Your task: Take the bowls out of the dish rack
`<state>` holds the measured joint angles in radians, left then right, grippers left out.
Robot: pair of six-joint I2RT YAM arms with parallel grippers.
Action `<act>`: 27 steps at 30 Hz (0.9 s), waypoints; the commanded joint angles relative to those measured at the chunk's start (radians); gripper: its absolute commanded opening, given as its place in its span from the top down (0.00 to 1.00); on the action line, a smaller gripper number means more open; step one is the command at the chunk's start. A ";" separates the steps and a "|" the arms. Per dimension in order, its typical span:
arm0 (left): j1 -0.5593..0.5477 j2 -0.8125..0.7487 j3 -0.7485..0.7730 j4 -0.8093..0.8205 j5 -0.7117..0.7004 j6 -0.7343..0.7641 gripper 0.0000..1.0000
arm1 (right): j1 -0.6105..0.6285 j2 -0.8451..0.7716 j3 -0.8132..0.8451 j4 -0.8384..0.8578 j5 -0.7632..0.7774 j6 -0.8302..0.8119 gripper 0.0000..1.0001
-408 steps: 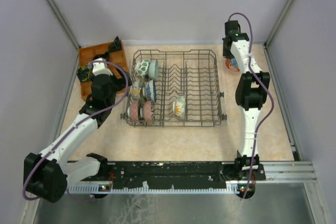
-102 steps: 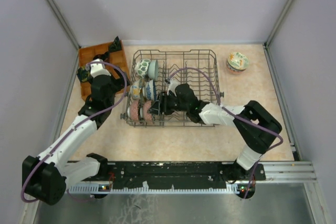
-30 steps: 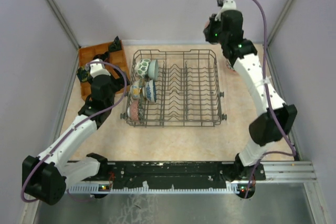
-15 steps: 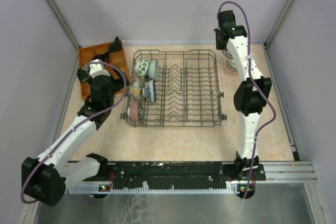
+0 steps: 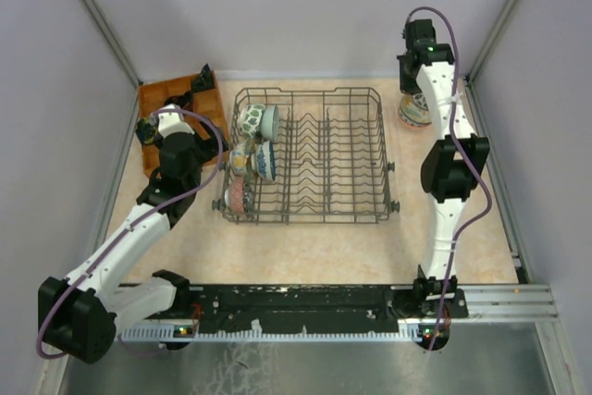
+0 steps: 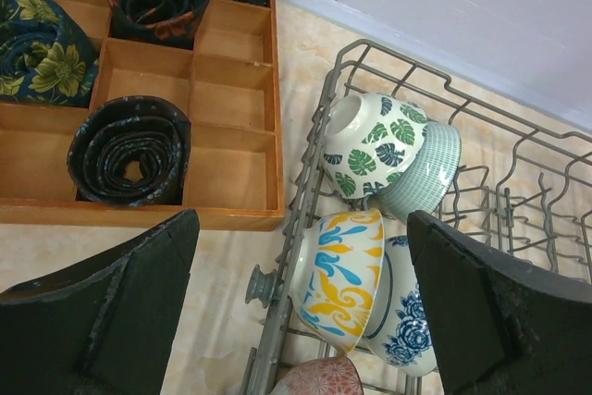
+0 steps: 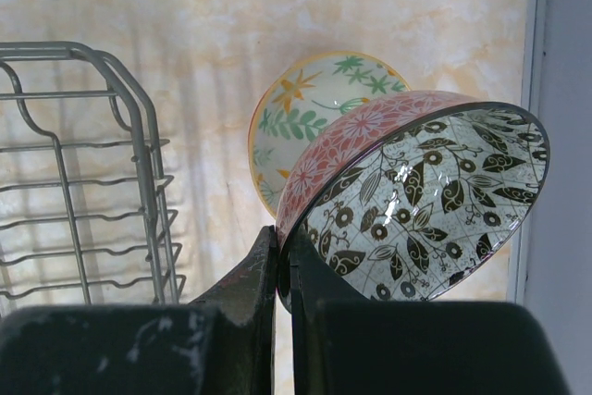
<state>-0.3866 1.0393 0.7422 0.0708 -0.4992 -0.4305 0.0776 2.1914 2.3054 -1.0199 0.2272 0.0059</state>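
The dish rack (image 5: 324, 159) stands mid-table. Several bowls stand on edge in its left end: a green-leaf bowl (image 6: 370, 141), a pale green one (image 6: 427, 171), a yellow-and-blue one (image 6: 340, 275), a blue-rose one (image 6: 404, 323) and a pink-speckled one (image 6: 319, 378). My left gripper (image 6: 301, 217) is open and empty, hovering above the rack's left rim (image 5: 148, 129). My right gripper (image 7: 282, 249) is shut on the rim of a pink-red bowl with black leaves inside (image 7: 416, 201). It holds this bowl tilted just above a floral bowl (image 7: 291, 113) on the table at the far right (image 5: 412, 116).
An orange-brown compartment tray (image 6: 231, 90) with rolled dark cloths (image 6: 129, 150) lies left of the rack, also in the top view (image 5: 171, 99). The rack's right corner (image 7: 139, 136) is left of the held bowl. The enclosure wall and rail (image 7: 541, 90) run close on the right.
My right arm took a pink-red bowl out of the rack's left end and carried it to the far right, over the floral bowl. The left arm has not moved.
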 commanded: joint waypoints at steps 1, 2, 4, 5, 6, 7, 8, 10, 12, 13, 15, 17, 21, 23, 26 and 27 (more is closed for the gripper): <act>-0.007 -0.003 0.029 0.005 0.015 -0.008 0.01 | -0.025 -0.004 0.044 0.004 -0.032 -0.042 1.00; -0.008 -0.003 0.029 0.004 0.015 -0.008 0.01 | -0.028 0.003 0.048 0.000 -0.041 -0.043 1.00; -0.006 -0.003 0.029 0.006 0.014 -0.008 0.01 | -0.037 0.016 0.058 -0.007 -0.062 -0.045 1.00; -0.007 -0.004 0.029 0.005 0.014 -0.008 0.01 | -0.039 0.021 0.060 -0.007 -0.068 -0.046 1.00; -0.008 -0.004 0.030 0.004 0.013 -0.009 0.01 | -0.041 0.027 0.061 -0.008 -0.078 -0.048 1.00; -0.007 -0.004 0.032 0.005 0.013 -0.009 0.01 | -0.042 0.031 0.063 -0.011 -0.083 -0.049 1.00; -0.006 -0.004 0.031 0.004 0.014 -0.008 0.01 | -0.042 0.034 0.066 -0.011 -0.087 -0.049 1.00; -0.007 -0.005 0.032 0.004 0.010 -0.008 0.01 | -0.043 0.043 0.066 -0.009 -0.093 -0.049 1.00; -0.007 -0.005 0.031 0.002 0.010 -0.008 0.01 | -0.044 0.048 0.068 -0.007 -0.096 -0.049 1.00; -0.007 -0.005 0.031 0.002 0.010 -0.008 0.01 | -0.044 0.053 0.068 -0.008 -0.097 -0.050 1.00; -0.006 -0.005 0.033 0.003 0.011 -0.008 0.01 | -0.045 0.065 0.074 -0.010 -0.100 -0.050 1.00; -0.007 -0.004 0.035 0.003 0.013 -0.009 0.01 | -0.047 0.077 0.082 -0.013 -0.103 -0.050 1.00; -0.008 -0.003 0.040 0.001 0.012 -0.006 0.00 | -0.048 0.096 0.095 -0.013 -0.110 -0.046 1.00; -0.006 -0.004 0.042 0.000 0.011 -0.004 0.01 | -0.049 0.104 0.098 -0.012 -0.114 -0.046 1.00; -0.007 -0.002 0.046 0.001 0.009 -0.003 0.01 | -0.049 0.113 0.104 -0.013 -0.116 -0.046 1.00; -0.007 -0.002 0.048 0.000 0.009 -0.002 0.01 | -0.050 0.118 0.108 -0.013 -0.116 -0.046 1.00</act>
<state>-0.3866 1.0397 0.7536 0.0666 -0.4934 -0.4305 0.0360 2.3024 2.3398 -1.0622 0.1101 -0.0193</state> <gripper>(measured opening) 0.995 0.031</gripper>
